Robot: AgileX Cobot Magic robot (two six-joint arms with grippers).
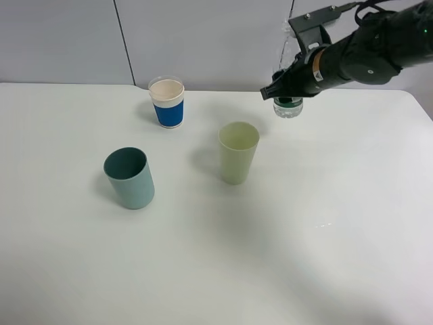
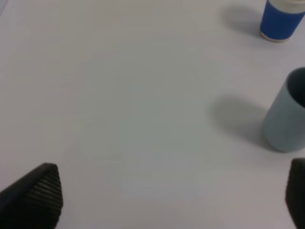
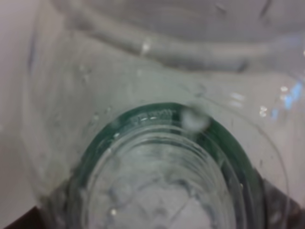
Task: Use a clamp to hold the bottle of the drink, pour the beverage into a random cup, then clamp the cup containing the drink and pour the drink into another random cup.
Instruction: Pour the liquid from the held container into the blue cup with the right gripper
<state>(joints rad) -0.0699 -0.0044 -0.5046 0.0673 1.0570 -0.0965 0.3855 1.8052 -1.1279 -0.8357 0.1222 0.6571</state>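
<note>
Clear bottle [image 1: 288, 108], seemingly raised by the far table [image 1: 338, 203] edge, clenched in right claw [image 1: 287, 89]; left claw [image 2: 171, 188] released.

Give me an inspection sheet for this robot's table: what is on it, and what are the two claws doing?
Surface: white table, no spills seen.
Job's things: clear bottle at the far right, in the right claw; blue-banded paper cup upright at the back; teal tumbler upright, front left.
Clutter: one spare pale green tumbler, upright mid-table.
Grippers: right gripper closed on the bottle; left gripper open over bare table, holding nothing.
Cables: a dark cable loops above the right arm.
Surroundings: plain grey panelled wall behind the table.
</note>
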